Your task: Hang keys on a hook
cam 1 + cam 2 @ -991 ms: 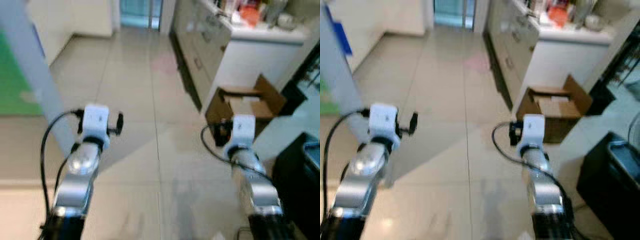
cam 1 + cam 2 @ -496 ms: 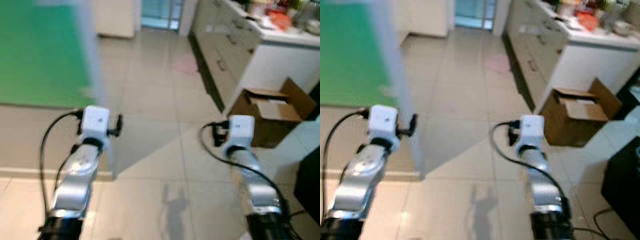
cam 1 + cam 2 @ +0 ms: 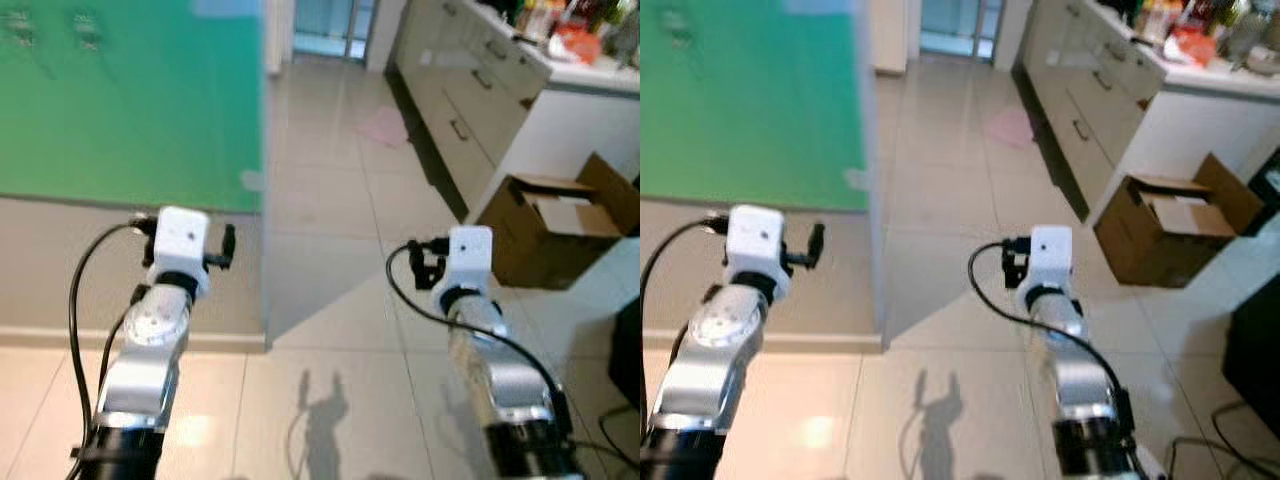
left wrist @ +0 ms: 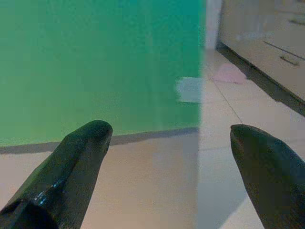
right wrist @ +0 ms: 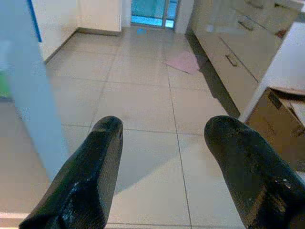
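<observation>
While both arms are held out over the tiled floor [image 3: 330, 250], the left hand [image 4: 167, 157] has its two black fingers spread wide with nothing between them, pointing at a green wall panel [image 3: 130, 100] that has a grey strip along its bottom. Same deal for the right hand [image 5: 164, 167]: fingers apart, empty, aimed down a hallway toward a pink mat [image 5: 187, 61]. Two small blurry things [image 3: 50, 28] sit high on the green panel, can't tell if they're hooks. Off to the right there's an open cardboard box [image 3: 560, 230] beside white cabinets [image 3: 470, 90]. Keys aren't anywhere I can make out.
</observation>
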Controlling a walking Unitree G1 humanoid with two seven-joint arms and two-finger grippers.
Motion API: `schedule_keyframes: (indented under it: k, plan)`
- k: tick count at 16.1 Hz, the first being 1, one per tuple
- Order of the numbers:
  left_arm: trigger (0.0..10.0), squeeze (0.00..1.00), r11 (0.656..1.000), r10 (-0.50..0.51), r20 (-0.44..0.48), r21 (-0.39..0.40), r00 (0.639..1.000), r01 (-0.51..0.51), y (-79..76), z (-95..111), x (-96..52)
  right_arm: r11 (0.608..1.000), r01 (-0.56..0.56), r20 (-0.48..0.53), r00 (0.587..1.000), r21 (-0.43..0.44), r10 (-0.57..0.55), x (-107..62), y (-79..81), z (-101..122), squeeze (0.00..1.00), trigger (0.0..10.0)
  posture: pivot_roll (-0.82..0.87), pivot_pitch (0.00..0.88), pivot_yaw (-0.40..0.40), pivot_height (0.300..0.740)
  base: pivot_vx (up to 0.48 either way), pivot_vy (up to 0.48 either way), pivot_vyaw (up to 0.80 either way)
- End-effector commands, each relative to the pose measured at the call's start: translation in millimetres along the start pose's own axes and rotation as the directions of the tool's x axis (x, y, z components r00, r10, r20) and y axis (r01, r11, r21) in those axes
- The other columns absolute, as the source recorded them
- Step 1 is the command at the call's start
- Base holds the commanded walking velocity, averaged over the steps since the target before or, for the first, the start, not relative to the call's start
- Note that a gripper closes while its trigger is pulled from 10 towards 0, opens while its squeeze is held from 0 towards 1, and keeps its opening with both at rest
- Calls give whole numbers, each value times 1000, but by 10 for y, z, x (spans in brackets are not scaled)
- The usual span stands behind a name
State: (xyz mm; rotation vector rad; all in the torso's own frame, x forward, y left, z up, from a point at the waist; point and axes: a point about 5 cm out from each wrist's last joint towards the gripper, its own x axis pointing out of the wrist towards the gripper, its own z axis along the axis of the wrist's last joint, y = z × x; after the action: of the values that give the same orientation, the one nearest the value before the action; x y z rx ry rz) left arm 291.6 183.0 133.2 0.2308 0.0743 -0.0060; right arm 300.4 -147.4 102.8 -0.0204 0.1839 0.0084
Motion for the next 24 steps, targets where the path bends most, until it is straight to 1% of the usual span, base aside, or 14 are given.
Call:
schedule_keyframes:
  k: [1,5,7,11,16,18,21,24]
  plan:
    - [10000,0,999,-41,17,-26,999,41,-113,53,14,999,31,-1,1000,-10,-31,-1,-108,4,0,10000,-78,0,-77,740,0,0,0]
    - [10000,0,999,-24,28,-36,999,25,-116,74,34,1000,29,-1,1000,-11,-29,1,-111,4,0,10000,-81,0,-75,740,0,0,0]
    - [10000,0,999,-16,36,-27,999,17,-106,86,46,1000,24,-1,1000,-15,-24,8,-114,10,0,10000,-83,0,-78,740,274,0,0]
    - [10000,0,999,-15,42,-29,999,17,-136,90,49,1000,13,-3,1000,-26,-14,23,-114,15,0,10000,-85,0,-89,740,306,0,0]
    - [10000,0,999,-11,46,-31,999,12,-148,79,40,999,10,2,1000,-39,-10,23,-142,29,0,10000,-89,0,-102,740,307,0,0]
    - [10000,0,999,-9,46,-33,999,11,-154,74,28,999,2,0,1000,-44,-2,25,-127,23,0,10000,-84,0,-106,740,261,0,0]
    - [10000,0,999,-18,32,-35,999,19,-192,1,-15,999,-11,-5,1000,-47,11,27,-103,9,0,10000,-78,0,-112,740,0,0,0]
    - [10000,0,999,-14,25,-44,1000,15,-164,-21,-23,999,-14,-7,1000,-49,14,30,-96,0,0,10000,-76,0,-114,740,0,0,0]
